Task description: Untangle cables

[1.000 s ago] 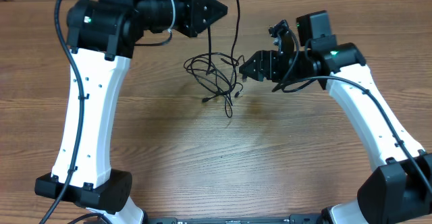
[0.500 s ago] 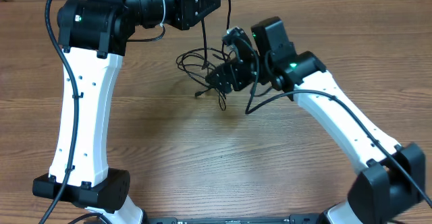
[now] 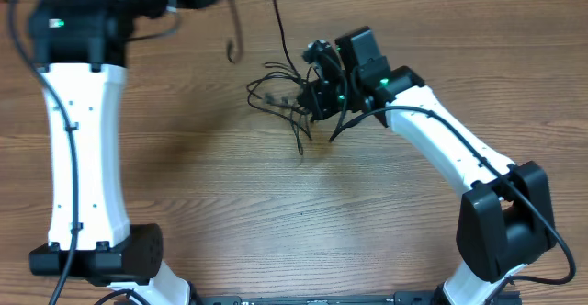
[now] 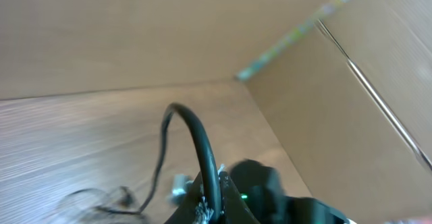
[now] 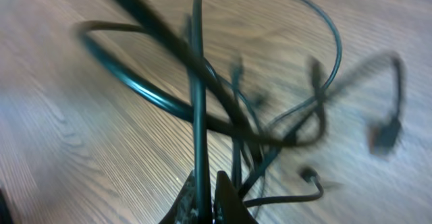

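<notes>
the left arm [image 3: 78, 140] stood by the left edge of the table [image 3: 230, 213], reaching up past the far edge. the left gripper [image 4: 210, 207] was pinched tight on one black strand. the cables [image 3: 280, 98] hung in a loose tangle near the middle of the far edge. at the tangle's right side, the right gripper [image 5: 204, 196] was closed on an upright strand.
</notes>
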You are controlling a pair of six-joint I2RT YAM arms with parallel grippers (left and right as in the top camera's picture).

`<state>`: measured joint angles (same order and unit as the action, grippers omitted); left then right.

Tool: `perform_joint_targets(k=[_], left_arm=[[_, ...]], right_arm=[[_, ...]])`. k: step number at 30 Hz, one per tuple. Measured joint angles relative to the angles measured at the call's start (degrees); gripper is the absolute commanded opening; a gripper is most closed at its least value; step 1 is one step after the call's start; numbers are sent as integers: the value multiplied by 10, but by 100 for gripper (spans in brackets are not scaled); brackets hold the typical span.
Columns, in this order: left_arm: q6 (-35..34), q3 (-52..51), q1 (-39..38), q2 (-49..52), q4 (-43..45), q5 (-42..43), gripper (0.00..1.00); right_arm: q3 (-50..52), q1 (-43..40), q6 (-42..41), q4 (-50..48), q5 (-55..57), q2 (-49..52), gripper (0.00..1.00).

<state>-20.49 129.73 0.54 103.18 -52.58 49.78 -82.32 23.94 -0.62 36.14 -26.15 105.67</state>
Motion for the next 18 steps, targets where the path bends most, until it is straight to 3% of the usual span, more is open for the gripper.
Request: perform_joint_targets(k=[8,18], left_arm=[[-1,2,107,0,-87,-79,4],[36,2,97,1,-229,-305,4]], right_arm=[[0,-123,-74,158,7,-19,4],[-44,-173,-88,239,10,-223,3]])
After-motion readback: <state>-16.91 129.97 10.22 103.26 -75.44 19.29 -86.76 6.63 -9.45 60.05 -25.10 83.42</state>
